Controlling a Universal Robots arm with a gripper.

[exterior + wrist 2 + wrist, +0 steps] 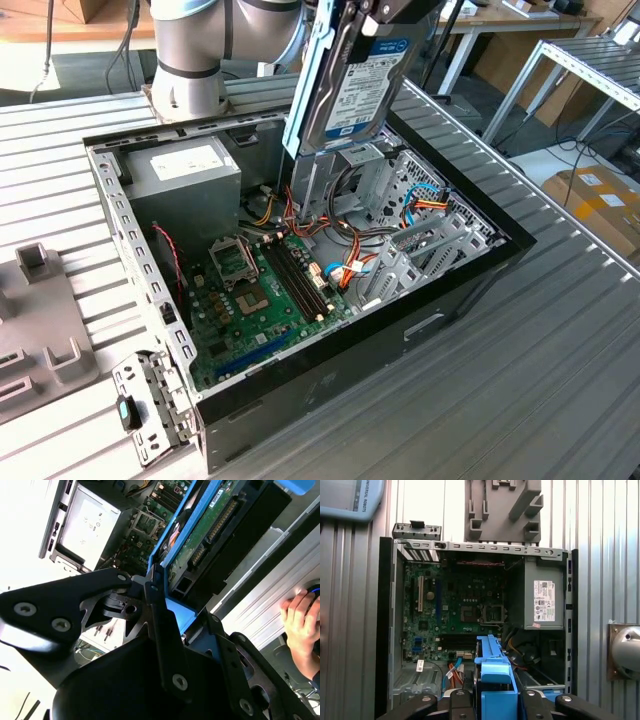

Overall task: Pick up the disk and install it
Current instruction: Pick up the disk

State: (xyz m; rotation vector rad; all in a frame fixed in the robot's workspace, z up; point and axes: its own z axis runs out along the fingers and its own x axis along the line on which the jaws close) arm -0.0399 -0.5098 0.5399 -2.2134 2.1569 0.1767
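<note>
The disk (362,85), a silver drive with a white and blue label and blue side rails, hangs on edge, tilted, above the back of the open computer case (400,335). My gripper (402,14) is shut on its upper end. In the second wrist view the black fingers (159,611) clamp the blue rail, and the disk's green circuit side (212,522) shows beyond them. In the first wrist view the disk's blue rail (492,672) juts out from the gripper (492,704) over the case's bay area, with cables beneath it.
Inside the case lie a green motherboard (255,290), a grey power supply box (188,182) and a metal drive cage (405,180) with orange and blue cables. A grey fixture (40,320) sits at the exterior view's left. A hand (300,622) rests beside the table.
</note>
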